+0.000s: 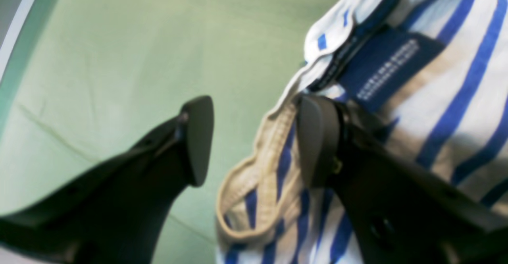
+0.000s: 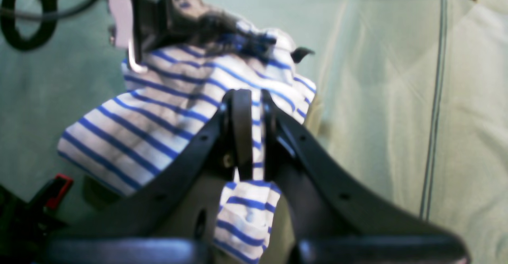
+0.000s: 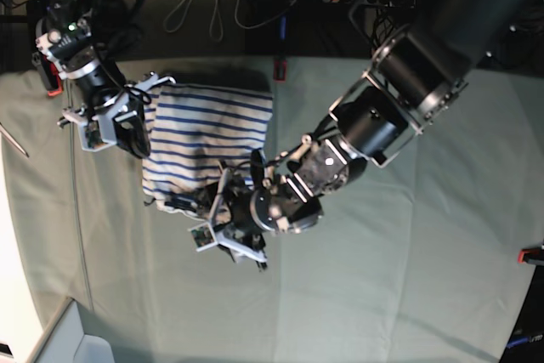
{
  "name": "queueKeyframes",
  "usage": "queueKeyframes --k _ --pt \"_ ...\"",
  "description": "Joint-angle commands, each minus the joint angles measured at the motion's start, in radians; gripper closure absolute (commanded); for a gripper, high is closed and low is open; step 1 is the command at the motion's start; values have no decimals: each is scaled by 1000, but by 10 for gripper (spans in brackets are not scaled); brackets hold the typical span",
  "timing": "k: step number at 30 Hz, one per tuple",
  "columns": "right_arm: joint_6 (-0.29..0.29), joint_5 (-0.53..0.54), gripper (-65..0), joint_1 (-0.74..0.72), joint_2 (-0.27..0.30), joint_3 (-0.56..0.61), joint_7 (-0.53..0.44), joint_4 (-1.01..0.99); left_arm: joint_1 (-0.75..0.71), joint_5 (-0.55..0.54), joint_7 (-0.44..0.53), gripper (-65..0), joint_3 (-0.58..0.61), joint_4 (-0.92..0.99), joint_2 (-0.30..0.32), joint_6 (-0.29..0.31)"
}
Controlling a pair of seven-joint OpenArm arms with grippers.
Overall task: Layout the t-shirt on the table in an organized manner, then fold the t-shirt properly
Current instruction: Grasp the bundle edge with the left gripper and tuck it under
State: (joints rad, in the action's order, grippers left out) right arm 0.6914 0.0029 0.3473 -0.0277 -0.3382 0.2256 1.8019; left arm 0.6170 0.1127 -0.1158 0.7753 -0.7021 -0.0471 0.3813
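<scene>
Right hand (image 2: 254,109) shut but empty, held well above the shirt (image 3: 204,138). Left hand (image 1: 254,137) released, fingers apart beside collar and label (image 1: 391,67), one finger over cloth, other over bare desk (image 1: 119,57). Shirt folded into a rough rectangle, fairly flat.

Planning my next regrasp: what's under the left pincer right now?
The t-shirt's neckline and dark blue label lie beneath the open left pincer. The table under the shirt is covered.
</scene>
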Motion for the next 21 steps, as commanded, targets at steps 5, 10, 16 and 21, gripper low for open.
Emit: queueKeyframes --k 5,10,16,21 --pt "7 15 -26 0 5 1 -27 20 31 -14 35 -331 -66 -166 49 -8" --pt "7 16 -26 2 2 26 -25 17 -32 -11 35 -331 -147 -284 94 -6" --pt "7 15 -26 -4 -1 75 -25 6 -98 -9 35 -331 -147 -311 103 -6" --pt "7 15 -26 -34 -1 89 -25 -43 -125 -9 35 -331 -147 -337 85 -6"
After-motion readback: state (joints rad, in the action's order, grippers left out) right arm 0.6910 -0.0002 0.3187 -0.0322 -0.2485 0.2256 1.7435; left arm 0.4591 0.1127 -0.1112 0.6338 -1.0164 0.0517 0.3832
